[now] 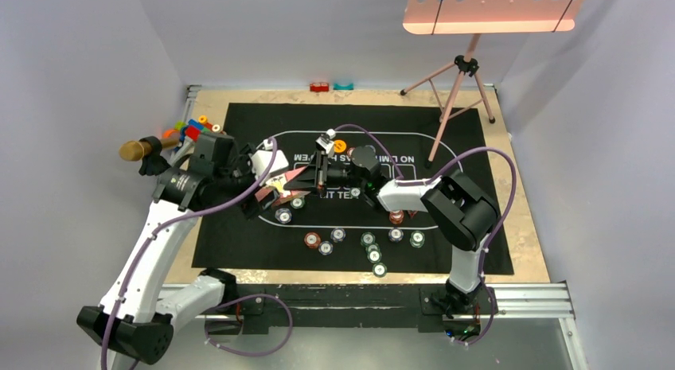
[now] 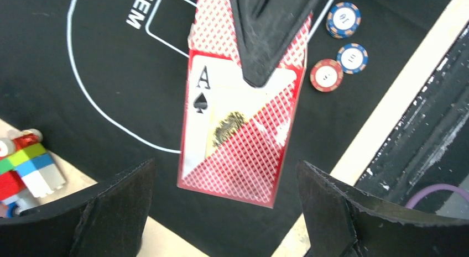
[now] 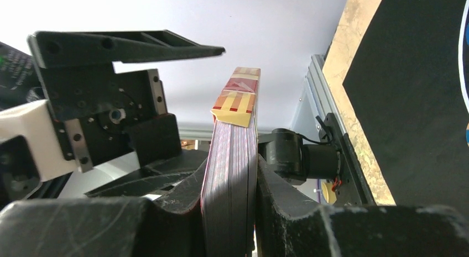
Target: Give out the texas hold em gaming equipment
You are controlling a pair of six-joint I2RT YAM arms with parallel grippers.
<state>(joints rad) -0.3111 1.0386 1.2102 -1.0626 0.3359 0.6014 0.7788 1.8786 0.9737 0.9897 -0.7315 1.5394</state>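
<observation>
Strewn flat along the near edge of the black mat (image 1: 239,251): striped chips (image 1: 368,244). Over the mat's middle, right claw (image 3: 229,204) clenched on a deck of cards (image 3: 229,157) held on edge; left claw (image 2: 225,166) released, fingers (image 2: 119,207) spread wide, facing the deck, an ace of spades (image 2: 202,88) showing. Nearer the mat's far edge, an orange disc (image 1: 340,146).
</observation>
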